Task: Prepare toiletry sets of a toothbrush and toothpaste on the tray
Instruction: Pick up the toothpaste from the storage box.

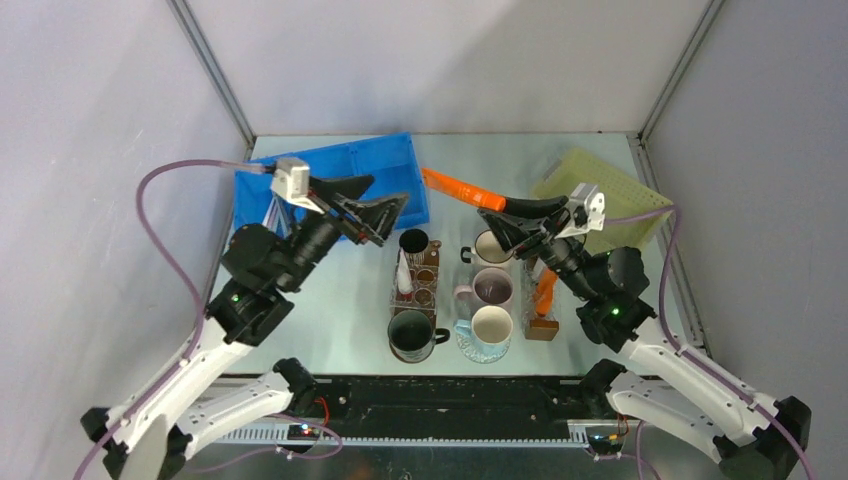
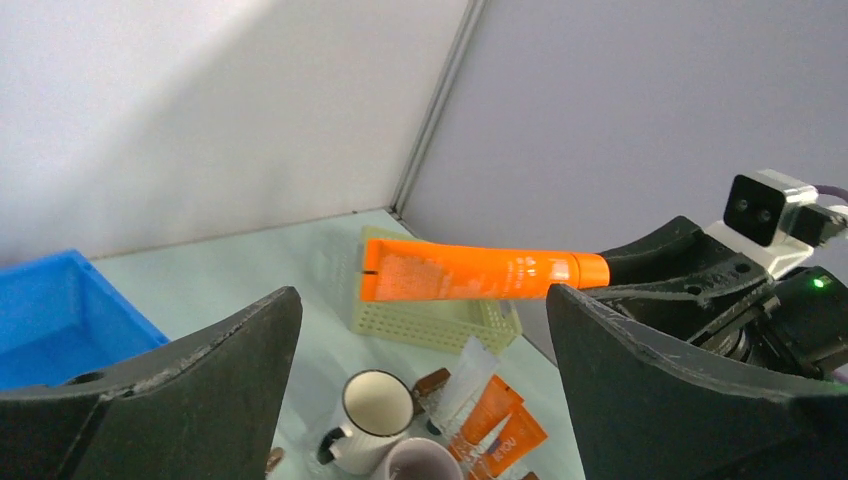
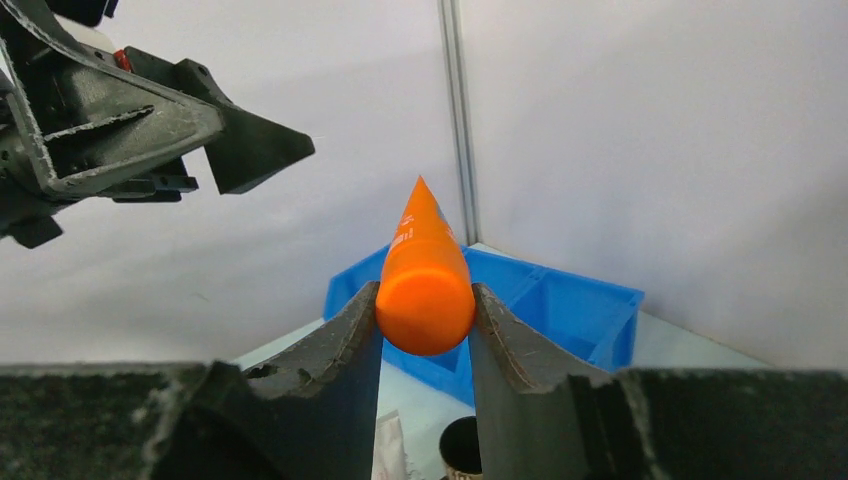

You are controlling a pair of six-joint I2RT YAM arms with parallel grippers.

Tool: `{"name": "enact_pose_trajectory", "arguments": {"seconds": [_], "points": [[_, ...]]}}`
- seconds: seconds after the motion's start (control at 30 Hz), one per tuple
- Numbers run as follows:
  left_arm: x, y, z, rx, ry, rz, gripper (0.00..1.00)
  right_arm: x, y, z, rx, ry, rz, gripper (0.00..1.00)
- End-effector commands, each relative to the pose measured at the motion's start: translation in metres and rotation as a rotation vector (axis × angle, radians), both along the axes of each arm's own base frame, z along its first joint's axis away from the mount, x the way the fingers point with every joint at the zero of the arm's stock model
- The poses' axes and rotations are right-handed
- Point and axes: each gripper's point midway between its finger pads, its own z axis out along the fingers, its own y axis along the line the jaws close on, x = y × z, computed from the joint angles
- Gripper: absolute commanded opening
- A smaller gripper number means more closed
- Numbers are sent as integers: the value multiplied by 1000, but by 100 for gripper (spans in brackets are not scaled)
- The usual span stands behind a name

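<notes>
Gripping the cap end of a soft orange toothpaste tube (image 1: 462,189), the right gripper (image 1: 512,218) holds it aloft just right of the blue plastic bin (image 1: 400,160), its crimped end pointing toward that bin. Over the bin's near rim, the left gripper (image 1: 383,192) gapes wide, empty.

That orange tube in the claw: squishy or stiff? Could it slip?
Probably fairly stiff: the orange tube juts out level from the right gripper without drooping. Likely light, since it is held by one end only. Its smooth round cap might slip.
</notes>
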Motion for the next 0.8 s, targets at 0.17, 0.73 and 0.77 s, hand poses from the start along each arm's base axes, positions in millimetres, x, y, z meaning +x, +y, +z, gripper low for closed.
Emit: {"name": "enact_pose_trajectory", "arguments": {"seconds": [0.17, 0.73, 0.77], "points": [[-20, 1, 3, 106, -119, -239, 97, -28, -12, 31, 159, 65, 226, 0], [-23, -32, 10, 256, -423, -503, 97, -59, -30, 57, 234, 49, 377, 0], [-27, -33, 11, 257, -447, -524, 95, -60, -30, 56, 231, 48, 384, 0]]}}
